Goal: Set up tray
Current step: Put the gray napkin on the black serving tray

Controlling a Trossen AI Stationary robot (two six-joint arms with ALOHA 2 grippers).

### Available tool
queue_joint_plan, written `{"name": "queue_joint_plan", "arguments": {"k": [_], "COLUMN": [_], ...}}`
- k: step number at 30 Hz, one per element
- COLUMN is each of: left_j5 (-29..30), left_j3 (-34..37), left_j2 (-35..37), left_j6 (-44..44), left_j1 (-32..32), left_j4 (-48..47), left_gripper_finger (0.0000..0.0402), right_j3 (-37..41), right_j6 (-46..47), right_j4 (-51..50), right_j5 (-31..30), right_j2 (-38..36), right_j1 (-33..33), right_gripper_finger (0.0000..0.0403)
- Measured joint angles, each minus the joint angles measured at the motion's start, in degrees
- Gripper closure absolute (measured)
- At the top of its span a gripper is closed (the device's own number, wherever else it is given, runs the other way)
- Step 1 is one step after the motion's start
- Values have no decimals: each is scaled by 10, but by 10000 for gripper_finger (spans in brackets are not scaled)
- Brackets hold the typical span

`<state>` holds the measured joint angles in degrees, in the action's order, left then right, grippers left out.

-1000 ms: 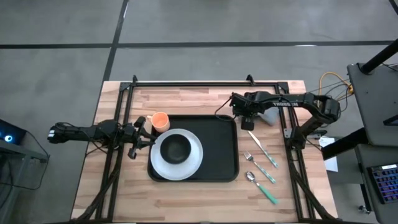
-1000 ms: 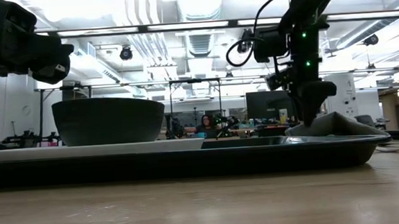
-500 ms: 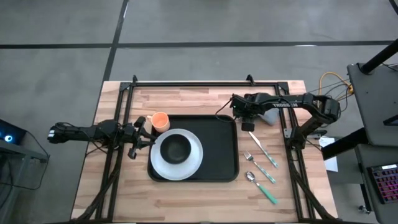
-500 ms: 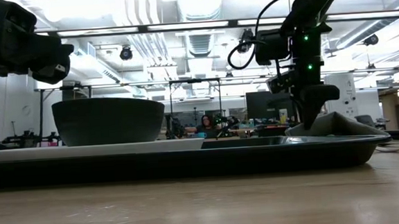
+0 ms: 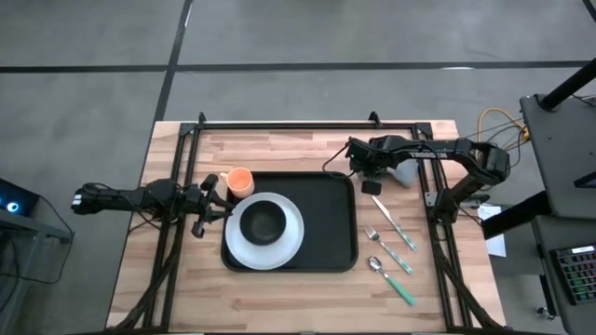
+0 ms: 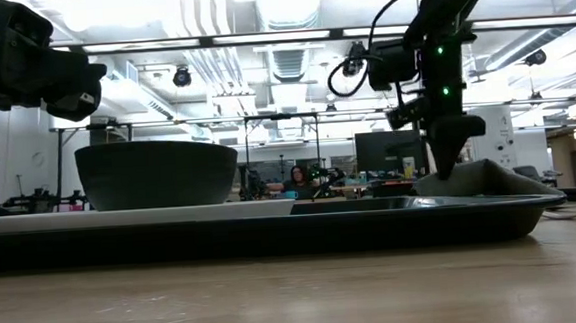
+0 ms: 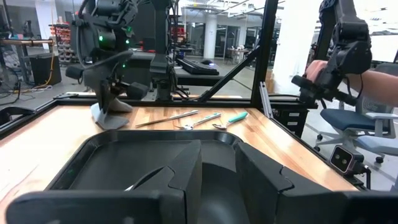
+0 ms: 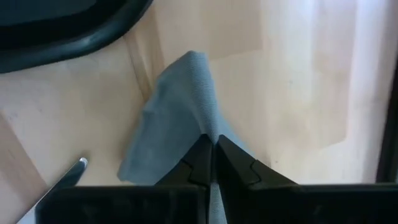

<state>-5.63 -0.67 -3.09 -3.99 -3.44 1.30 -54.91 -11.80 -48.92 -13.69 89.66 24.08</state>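
Note:
The black tray [image 5: 321,223] lies mid-table and carries a white plate [image 5: 289,244] with a black bowl [image 5: 264,221] on its left half. An orange cup [image 5: 239,180] stands at the tray's far left corner. A grey cloth [image 8: 168,124] lies on the wood off the tray's far right corner. My right gripper [image 8: 211,149] stands over the cloth, shut on it. My left gripper [image 5: 212,198] waits open at the plate's left edge. My right gripper pinches a raised fold of the cloth [image 8: 207,127] between its two fingertips. The fingers come from above, pointing down. The fold stands up as a ridge at the fingers, while the cloth's other parts [image 6: 489,179] lie on the table.
A knife [image 5: 391,223], a fork [image 5: 386,249] and a spoon [image 5: 391,279] with teal handles lie on the wood right of the tray. The knife's blade tip [image 8: 69,175] lies close to the cloth. A black frame rail [image 5: 307,125] runs along the far edge.
My right gripper has shut its fingers on the grey cloth, drawing a fold of it up between them. It has stayed at about the same height. The cloth's bulk has stayed on the table.

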Motion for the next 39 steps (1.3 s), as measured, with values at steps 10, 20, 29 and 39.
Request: {"name": "queue_joint_plan", "arguments": {"k": [10, 20, 29, 39], "left_j5": [0, 0, 0, 0], "left_j3": [0, 0, 0, 0], "left_j2": [0, 0, 0, 0], "left_j6": [0, 0, 0, 0], "left_j1": [0, 0, 0, 0], "left_j4": [0, 0, 0, 0], "left_gripper_finger": [322, 322, 322, 322], "right_j3": [-54, -30, -15, -13], "right_j6": [66, 126, 78, -18], "right_j4": [-15, 68, 76, 207], "right_j5": [0, 7, -26, -161], "right_j2": [-82, -208, -188, -162], "right_j1": [-14, -72, -76, -32], "right_gripper_finger": [395, 395, 395, 395]}}
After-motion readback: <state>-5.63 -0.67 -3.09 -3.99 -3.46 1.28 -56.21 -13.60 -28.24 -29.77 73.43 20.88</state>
